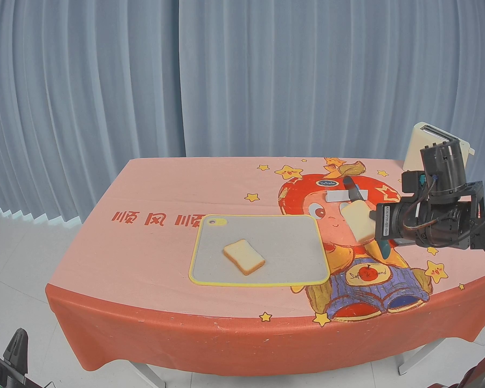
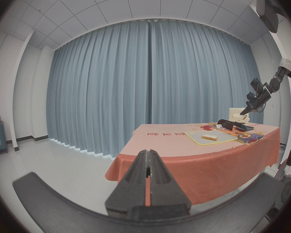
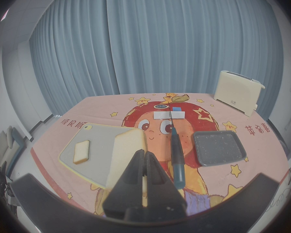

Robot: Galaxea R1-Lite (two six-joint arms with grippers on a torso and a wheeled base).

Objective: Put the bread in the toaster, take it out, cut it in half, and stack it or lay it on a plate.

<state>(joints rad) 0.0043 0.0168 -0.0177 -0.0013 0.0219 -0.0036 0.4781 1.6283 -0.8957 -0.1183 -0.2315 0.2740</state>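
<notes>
The right gripper [image 3: 145,159] is clamped on one edge of a pale slice of bread [image 1: 359,222]. It holds the slice in the air at the right of the head view, between the toaster [image 1: 431,141] in the upper right corner and the cutting board [image 1: 285,238] at centre. Which way the slice is bound I cannot tell. If to the toaster, it likely needs turning edge-down and lining up along the slot before it is lowered, and the grip should let go only once the slot walls guide it. If to the board, it should come down flat on the bare grey part, apart from the second slice [image 1: 244,256] lying lower left of the board's middle

The knife [image 3: 177,152] lies directly under the held slice, its blade across a white rest [image 1: 334,195], so a low pass could knock it. A dark tray [image 3: 219,147] sits beside the knife, on the toaster's side. The left gripper [image 2: 148,178] is closed on nothing, well away from the table [image 1: 161,189]
</notes>
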